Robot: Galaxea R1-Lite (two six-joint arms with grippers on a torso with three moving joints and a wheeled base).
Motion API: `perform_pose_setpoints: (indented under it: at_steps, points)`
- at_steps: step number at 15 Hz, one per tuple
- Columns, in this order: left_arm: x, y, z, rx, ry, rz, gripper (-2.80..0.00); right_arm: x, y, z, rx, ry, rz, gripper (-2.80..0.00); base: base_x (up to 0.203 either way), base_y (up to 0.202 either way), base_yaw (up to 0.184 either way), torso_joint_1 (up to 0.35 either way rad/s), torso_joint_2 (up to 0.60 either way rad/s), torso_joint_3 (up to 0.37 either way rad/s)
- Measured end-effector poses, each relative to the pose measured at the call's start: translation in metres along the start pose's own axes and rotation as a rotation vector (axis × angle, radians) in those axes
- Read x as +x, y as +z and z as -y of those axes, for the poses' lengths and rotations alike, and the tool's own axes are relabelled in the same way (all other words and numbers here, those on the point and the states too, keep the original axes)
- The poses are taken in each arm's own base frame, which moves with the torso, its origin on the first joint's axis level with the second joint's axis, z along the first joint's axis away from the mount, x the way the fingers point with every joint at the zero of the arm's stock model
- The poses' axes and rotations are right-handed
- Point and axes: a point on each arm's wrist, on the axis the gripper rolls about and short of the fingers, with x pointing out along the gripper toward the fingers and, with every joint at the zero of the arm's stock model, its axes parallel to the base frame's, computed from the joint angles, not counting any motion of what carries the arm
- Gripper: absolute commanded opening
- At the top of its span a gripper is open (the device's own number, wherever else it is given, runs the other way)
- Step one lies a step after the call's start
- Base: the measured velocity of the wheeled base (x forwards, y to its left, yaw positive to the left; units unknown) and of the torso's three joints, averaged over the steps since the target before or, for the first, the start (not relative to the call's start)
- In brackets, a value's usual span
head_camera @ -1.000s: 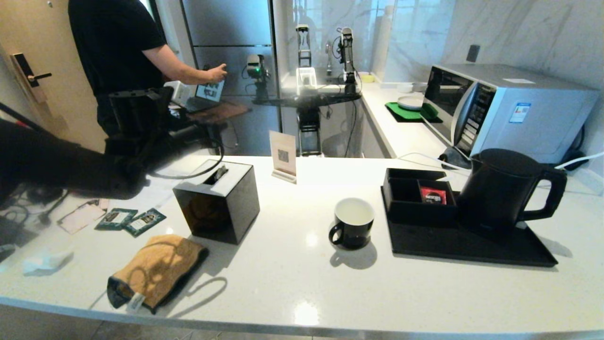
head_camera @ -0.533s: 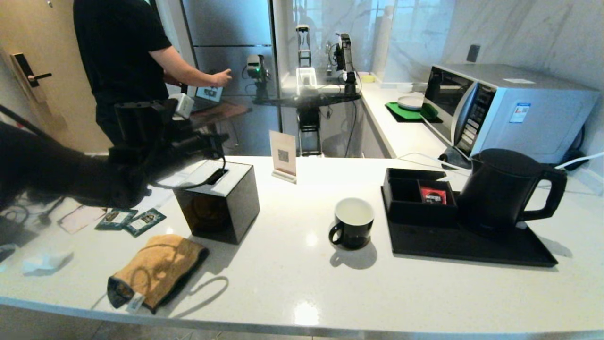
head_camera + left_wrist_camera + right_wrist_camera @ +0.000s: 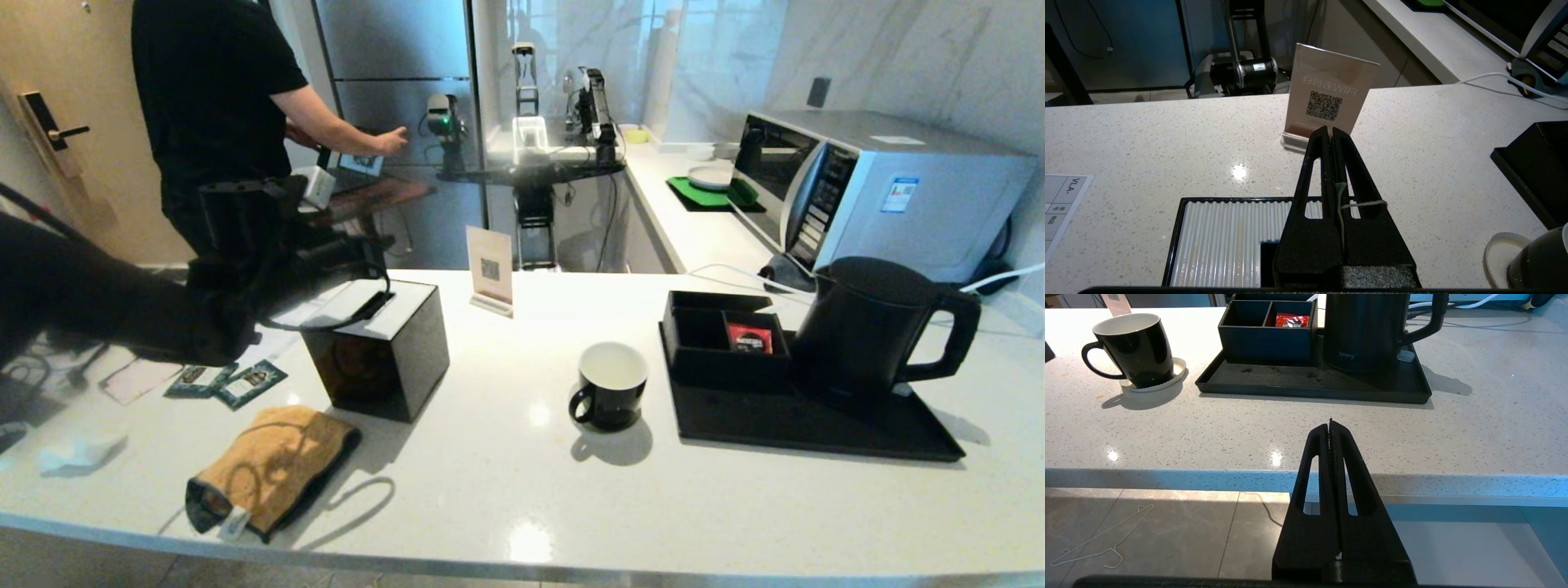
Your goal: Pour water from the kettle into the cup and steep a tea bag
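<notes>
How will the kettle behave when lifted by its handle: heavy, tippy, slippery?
The kettle is tall and tapered, far bigger than the cup, so probably heavy if filled. Its large loop handle sits off to one side, so it may swing spout-down. The matte body looks less slippery than the glossy cup.

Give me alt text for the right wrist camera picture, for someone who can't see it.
The right gripper, fingers shut and empty, hangs a little above and in front of a pale speckled counter's edge. On the counter, a black tray carries a tall black kettle and a divided box with a red packet. A black cup with a white inside stands apart on a white coaster.
</notes>
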Motion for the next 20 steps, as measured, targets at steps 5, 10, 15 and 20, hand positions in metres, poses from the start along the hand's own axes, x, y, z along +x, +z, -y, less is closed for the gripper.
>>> perform_pose_setpoints:
  at_steps: [5, 10, 15, 20]
  points:
    - [-0.0002, 0.0001, -0.0006, 0.0, 0.003, 0.0, -2.8, 0.0, 0.0, 0.0, 0.0, -0.001, 0.0, -2.8, 0.0, 0.0, 0.0, 0.0, 0.0, 0.0]
    - [-0.0004, -0.0012, -0.0007, -0.002, 0.003, -0.004, -2.8, 0.0, 0.0, 0.0, 0.0, 0.0, 0.0, -2.8, 0.0, 0.0, 0.0, 0.0, 0.0, 0.0]
    - [-0.0005, -0.0014, -0.0007, -0.002, 0.003, -0.005, -2.8, 0.0, 0.0, 0.0, 0.0, 0.0, 0.0, -2.8, 0.0, 0.0, 0.0, 0.0, 0.0, 0.0]
    - [-0.0011, -0.0005, -0.001, -0.003, 0.005, -0.003, 0.0, 0.0, 0.0, 0.0, 0.0, 0.0, 0.0, -2.8, 0.0, 0.0, 0.0, 0.0, 0.0, 0.0]
